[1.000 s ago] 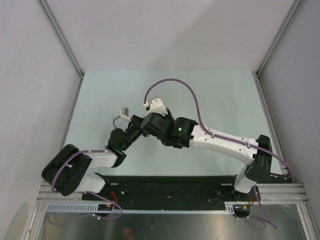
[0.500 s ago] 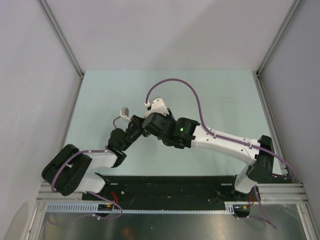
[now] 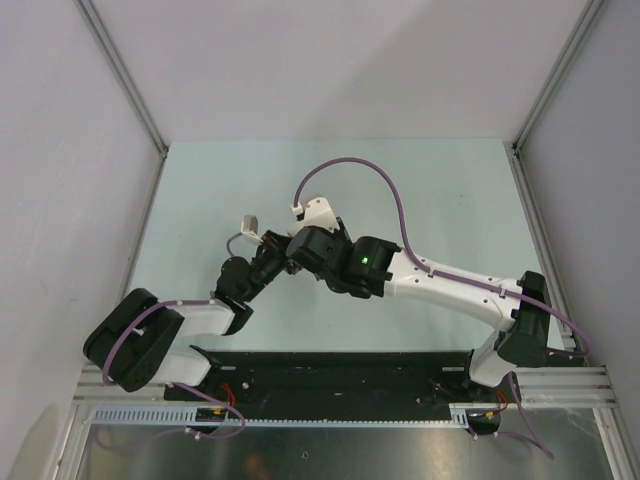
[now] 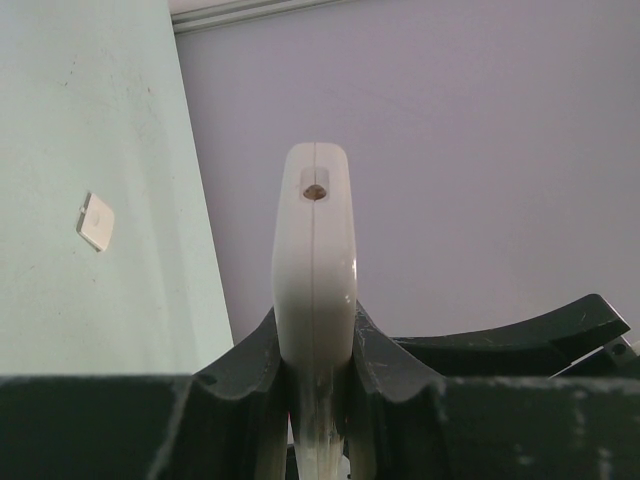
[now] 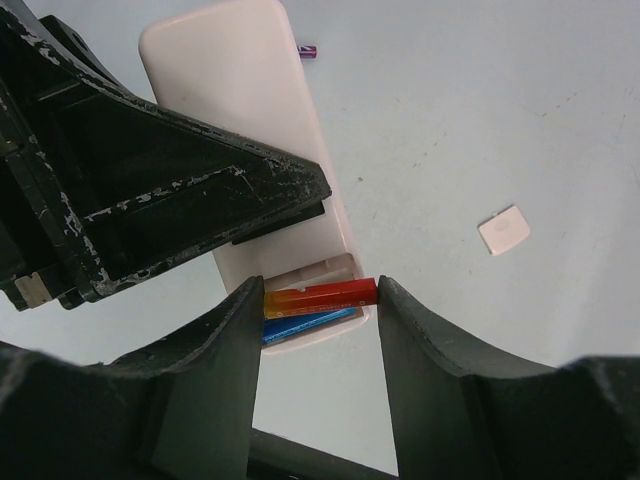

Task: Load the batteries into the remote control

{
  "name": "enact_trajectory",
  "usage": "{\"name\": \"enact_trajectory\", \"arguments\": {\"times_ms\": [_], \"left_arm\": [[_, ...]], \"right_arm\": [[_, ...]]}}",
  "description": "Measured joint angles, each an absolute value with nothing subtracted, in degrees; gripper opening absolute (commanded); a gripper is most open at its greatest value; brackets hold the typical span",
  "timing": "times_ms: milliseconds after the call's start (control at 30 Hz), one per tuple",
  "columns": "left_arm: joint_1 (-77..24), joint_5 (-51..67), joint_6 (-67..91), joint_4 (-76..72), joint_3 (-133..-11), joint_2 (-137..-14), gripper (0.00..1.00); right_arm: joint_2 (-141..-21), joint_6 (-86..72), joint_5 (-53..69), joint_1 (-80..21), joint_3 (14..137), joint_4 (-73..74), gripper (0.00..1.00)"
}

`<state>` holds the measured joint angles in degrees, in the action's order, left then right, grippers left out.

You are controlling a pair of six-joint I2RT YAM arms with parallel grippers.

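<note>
1. the left claw (image 4: 315, 372) was clenched on the remote (image 4: 314, 250), with one finger pressed to each flat face.
2. from the left wrist view the remote showed edge-on, a slim white bar standing out past the fingertips above the table (image 4: 90, 110).
3. from the right wrist view the remote's plain white back faced the camera, and the battery bay at its near end was uncovered.
4. the right claw (image 5: 320, 303) was grasping the red battery (image 5: 320, 296) end to end, one finger on each tip, with the jaws about half apart.
5. the red battery lay crosswise over the open bay; whether it was already seated could not be told.
6. the blue battery (image 5: 305, 324) lay in the bay just beside the red one, nearer the remote's end edge.
7. the purple battery (image 5: 307, 51) lay on the table beyond a long edge of the remote, near its far end, half hidden by it.
8. a small white square piece (image 5: 503, 230) lay flat on the table, well apart from the remote, on its right in the right wrist view.
9. in the top view both arms met near the middle of the table, with the claws close together.
</note>
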<state>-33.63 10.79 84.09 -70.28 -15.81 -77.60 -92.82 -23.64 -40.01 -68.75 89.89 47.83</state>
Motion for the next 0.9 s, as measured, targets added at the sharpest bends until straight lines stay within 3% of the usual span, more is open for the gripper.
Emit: {"name": "enact_trajectory", "arguments": {"times_ms": [900], "left_arm": [[-32.5,16.5,87.5,-68.8,-17.4,-80.5,0.00]], "right_arm": [[-92.4,-23.7,-38.5,-68.0,88.9,48.2,0.49]]}}
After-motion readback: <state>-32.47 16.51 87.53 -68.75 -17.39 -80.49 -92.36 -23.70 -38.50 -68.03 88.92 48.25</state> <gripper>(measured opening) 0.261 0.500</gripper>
